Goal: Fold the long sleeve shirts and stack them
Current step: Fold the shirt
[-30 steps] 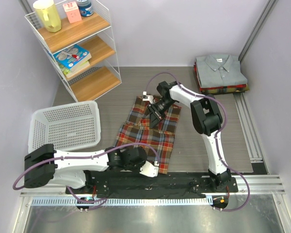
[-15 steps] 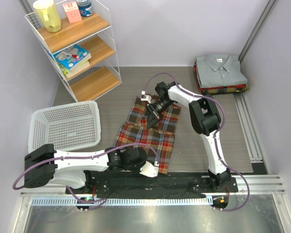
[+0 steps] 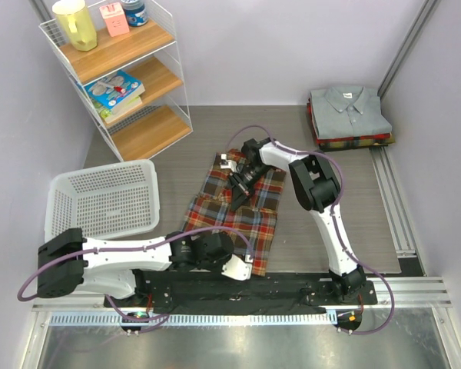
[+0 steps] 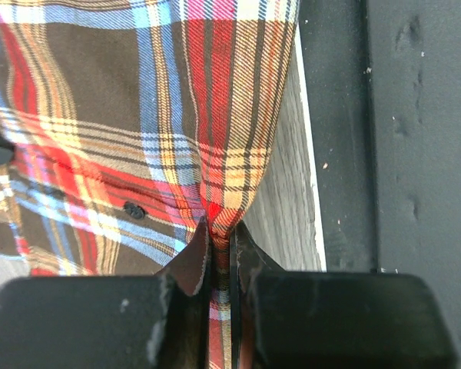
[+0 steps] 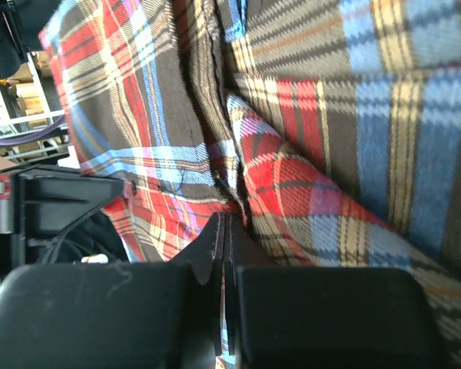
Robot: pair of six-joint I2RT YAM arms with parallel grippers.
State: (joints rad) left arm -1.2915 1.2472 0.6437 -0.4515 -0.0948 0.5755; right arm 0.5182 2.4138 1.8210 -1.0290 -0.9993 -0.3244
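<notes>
Pinching the plaid shirt (image 3: pixel 253 223) (rumpled, half-folded) — red, brown, cream — are left claw (image 4: pixel 221 234) and right claw (image 5: pixel 223 223).

Soft, matt twill-woven cloth on the plaid flannel shirt (image 4: pixel 138 115); smoother grey cloth on the folded collared shirt (image 3: pixel 347 108). Scuffed matt black plastic on the left gripper (image 4: pixel 220 231). White perforated plastic laundry basket (image 3: pixel 100 201); matt wood-grain tabletop (image 3: pixel 177 165); brushed metal front rail (image 3: pixel 230 346).
</notes>
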